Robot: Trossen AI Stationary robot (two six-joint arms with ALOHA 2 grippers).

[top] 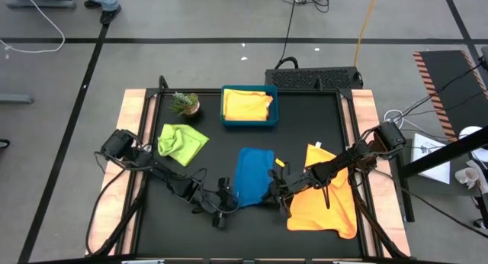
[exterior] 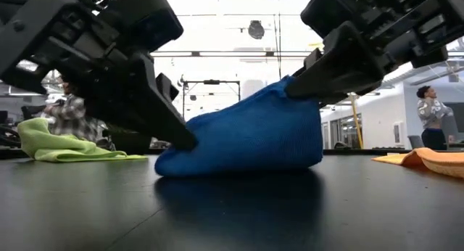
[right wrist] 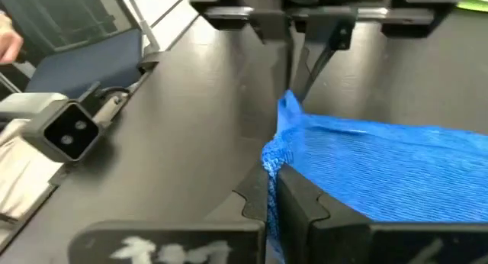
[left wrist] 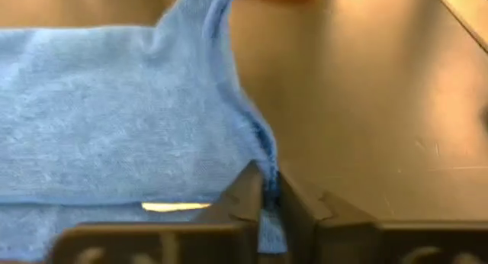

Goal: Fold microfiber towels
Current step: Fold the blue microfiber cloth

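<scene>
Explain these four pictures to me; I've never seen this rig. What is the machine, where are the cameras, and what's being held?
Two dark robot arms work at a black table. One camera looks down from above, one sits at tabletop height, and one rides on each wrist. The left gripper and right gripper are each shut on an edge of the blue towel. Also there: a lime green towel, an orange towel, a yellow towel inside a teal tray, and a small potted plant.
</scene>
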